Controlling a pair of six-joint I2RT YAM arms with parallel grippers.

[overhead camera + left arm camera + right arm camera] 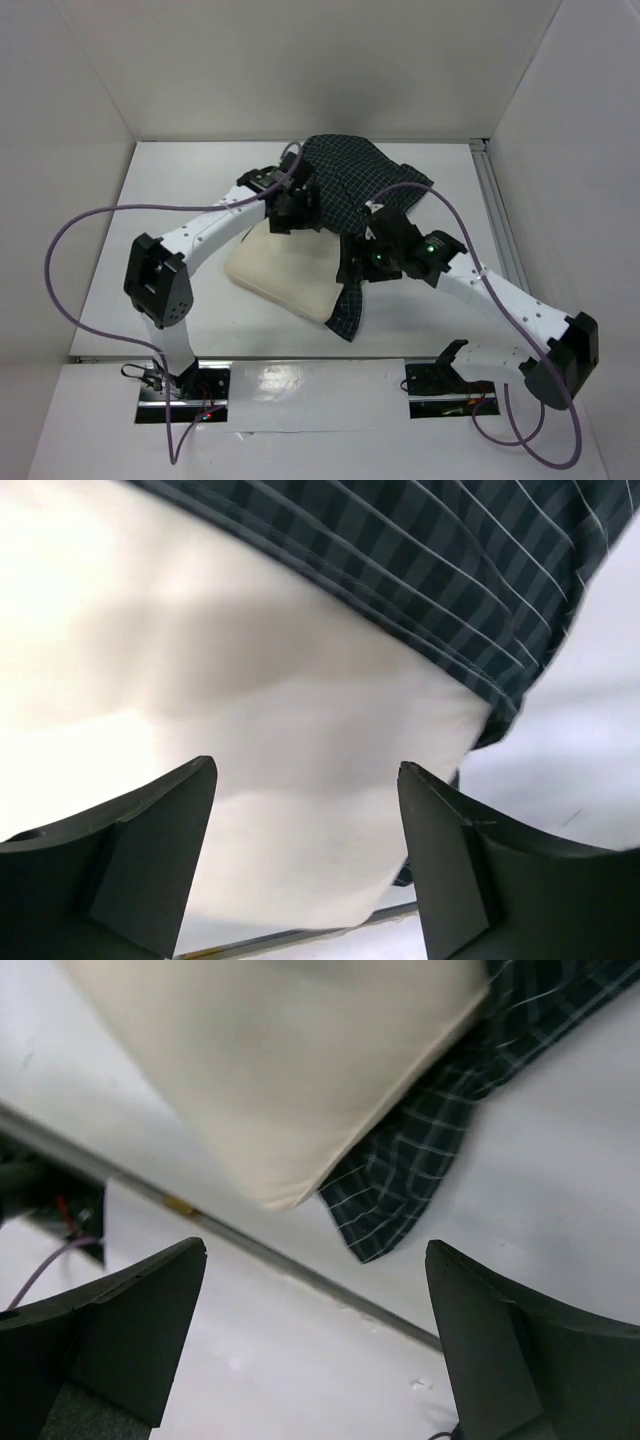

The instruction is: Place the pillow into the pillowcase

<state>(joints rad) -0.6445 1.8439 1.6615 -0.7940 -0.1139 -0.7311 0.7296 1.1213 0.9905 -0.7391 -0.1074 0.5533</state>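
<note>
The plump cream fabric pillow (282,278) lies flat on the white worktop (170,185). Its far end is tucked under the dark navy grid-checked cloth pillowcase (350,180) and its near half is bare, so it looks only partly sleeved. The left end effector (305,770) hovers where the case's edge crosses the pillow, and the right end effector (315,1250) hovers above the near corner and a trailing flap. Both are spread wide and grip nothing, probably poised to take the hem and draw it on.
</note>
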